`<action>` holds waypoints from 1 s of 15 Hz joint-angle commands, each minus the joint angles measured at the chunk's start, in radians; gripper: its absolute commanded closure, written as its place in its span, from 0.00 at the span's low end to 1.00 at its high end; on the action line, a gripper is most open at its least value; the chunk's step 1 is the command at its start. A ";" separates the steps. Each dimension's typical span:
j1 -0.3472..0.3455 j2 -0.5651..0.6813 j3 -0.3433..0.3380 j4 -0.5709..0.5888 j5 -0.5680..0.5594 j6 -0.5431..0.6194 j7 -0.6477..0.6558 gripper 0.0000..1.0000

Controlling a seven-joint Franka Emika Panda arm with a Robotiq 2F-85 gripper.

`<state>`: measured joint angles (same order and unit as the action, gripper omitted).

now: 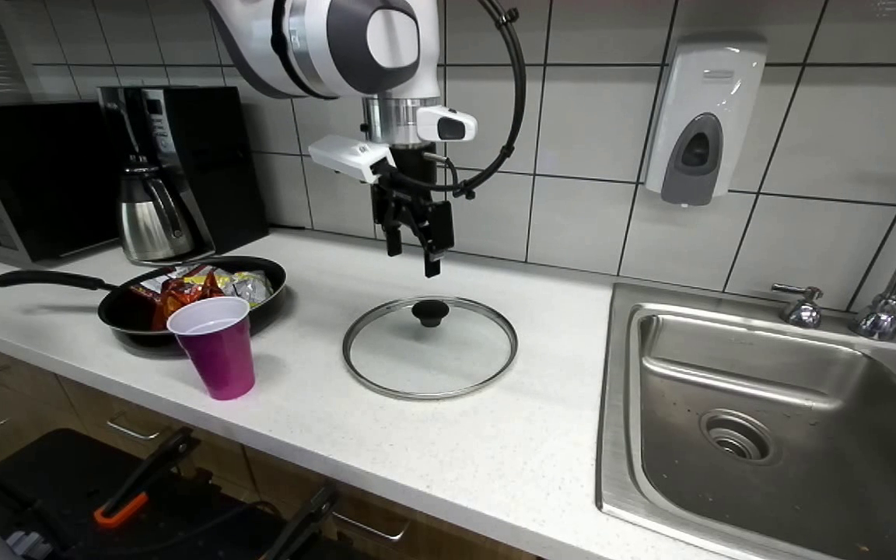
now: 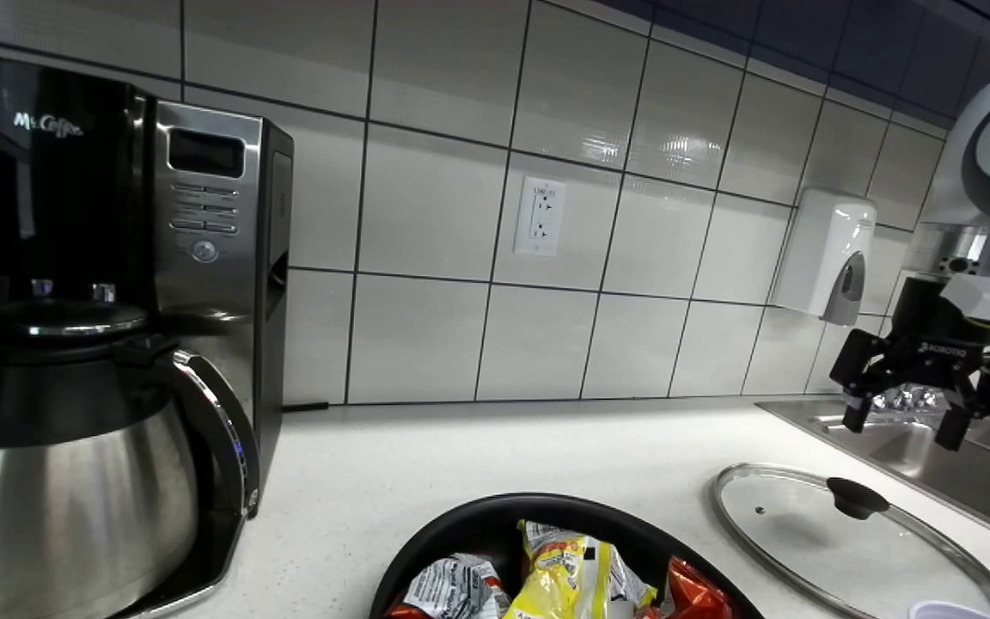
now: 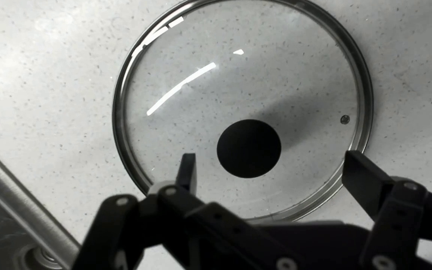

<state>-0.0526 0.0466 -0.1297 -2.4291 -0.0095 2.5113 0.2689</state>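
Note:
My gripper [image 1: 414, 258] hangs above the counter, fingers spread and nothing between them. Below it lies a round glass lid [image 1: 417, 362] with a metal rim, flat on the counter, its black knob [image 1: 430, 313] upward. In the wrist view the knob [image 3: 249, 148] shows between and just beyond the fingertips, closer to the left one, with no contact. An exterior view also has the gripper [image 2: 903, 430] clear above the lid [image 2: 804, 516]. Beside the lid are a purple cup [image 1: 222, 358], standing upright, and a black pan [image 1: 141, 342] holding several snack bags [image 2: 572, 576].
A steel sink [image 1: 619, 404] with a faucet [image 1: 883, 311] borders the lid's side of the counter. Behind the pan stand a coffee maker [image 2: 211, 344] with its carafe [image 1: 154, 214] and a microwave [image 1: 43, 179]. A soap dispenser [image 1: 708, 117] hangs on the tiled wall [image 1: 580, 218].

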 commanded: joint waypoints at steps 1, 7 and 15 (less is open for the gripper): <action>-0.025 0.011 -0.003 -0.017 -0.032 0.072 0.005 0.00; -0.018 0.102 -0.009 0.001 -0.020 0.169 0.003 0.00; -0.011 0.195 0.000 0.023 0.016 0.218 -0.022 0.00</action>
<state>-0.0619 0.2070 -0.1407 -2.4310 -0.0140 2.7145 0.2689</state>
